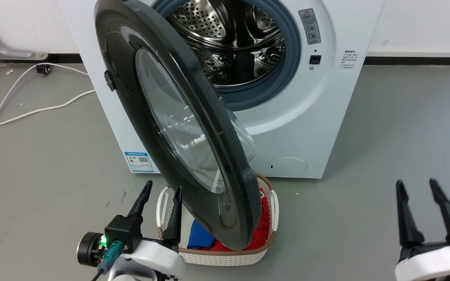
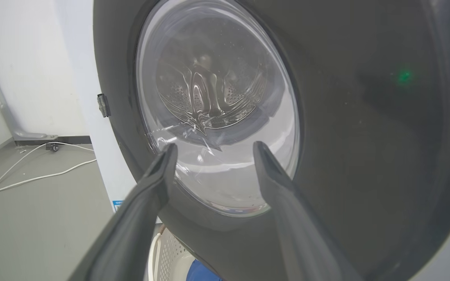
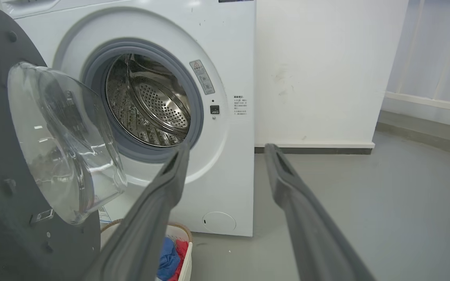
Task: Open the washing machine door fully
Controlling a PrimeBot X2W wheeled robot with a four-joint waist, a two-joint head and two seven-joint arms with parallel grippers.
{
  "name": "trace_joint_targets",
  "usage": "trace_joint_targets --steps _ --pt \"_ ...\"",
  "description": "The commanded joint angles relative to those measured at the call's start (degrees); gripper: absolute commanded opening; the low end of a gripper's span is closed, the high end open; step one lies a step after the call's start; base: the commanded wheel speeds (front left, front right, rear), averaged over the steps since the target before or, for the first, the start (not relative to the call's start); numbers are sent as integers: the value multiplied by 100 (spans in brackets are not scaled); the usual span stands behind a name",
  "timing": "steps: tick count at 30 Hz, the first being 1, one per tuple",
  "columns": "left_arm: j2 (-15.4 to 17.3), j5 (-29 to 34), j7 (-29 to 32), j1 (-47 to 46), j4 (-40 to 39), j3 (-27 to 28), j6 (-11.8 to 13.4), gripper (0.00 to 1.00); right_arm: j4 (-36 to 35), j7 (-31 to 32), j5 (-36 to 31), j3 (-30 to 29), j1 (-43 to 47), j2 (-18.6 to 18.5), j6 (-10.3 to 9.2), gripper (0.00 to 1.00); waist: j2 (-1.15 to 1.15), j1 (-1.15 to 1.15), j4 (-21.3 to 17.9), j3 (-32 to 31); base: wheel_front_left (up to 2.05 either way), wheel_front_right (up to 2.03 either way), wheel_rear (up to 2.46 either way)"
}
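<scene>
**Door Partway Open, Both Grippers Empty**

At your far left a white cable (image 1: 33, 111) trails over the floor. Your left gripper (image 1: 163, 185) is spread and holds nothing. It points at the outer face of the door (image 1: 131, 78), close by its lower rim, and you cannot tell whether a finger touches. The door is swung partway out from the washer (image 1: 326, 117), hinged on the left, its free edge over a basket (image 1: 225, 257) of red and blue laundry. Behind it the drum (image 1: 229, 39) stands uncovered. Your right gripper (image 1: 416, 182) is spread too, empty, well apart at lower right.
</scene>
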Motion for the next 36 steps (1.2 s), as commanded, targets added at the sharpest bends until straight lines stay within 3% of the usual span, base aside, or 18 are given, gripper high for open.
trace_joint_targets --steps 1,8,26,27,28,29,36 --pt "33 21 -14 63 -15 25 20 100 29 -12 -47 4 62 24 -1 100 0 0 6 -5 0 0 0" --pt "62 43 -14 85 24 57 -21 100 482 -233 -284 132 160 148 -1 100 0 0 25 -48 0 0 0" --pt "118 20 -14 11 123 40 -42 100 693 -435 -323 253 187 168 -1 100 0 0 -37 -92 0 0 0" --pt "118 7 -14 14 136 41 -43 80 699 -444 -315 252 194 169 -1 100 0 0 -38 -92 0 0 0" --pt "117 2 -14 16 150 38 -45 33 706 -456 -313 249 203 165 -1 100 0 0 -39 -95 0 0 0" --pt "114 -25 -14 18 161 39 -56 0 709 -455 -314 249 213 163 -1 100 0 0 -40 -98 0 0 0" --pt "107 -153 -14 -107 130 65 -77 0 742 -459 -289 252 204 170 -1 100 0 0 -46 -94 0 0 0"
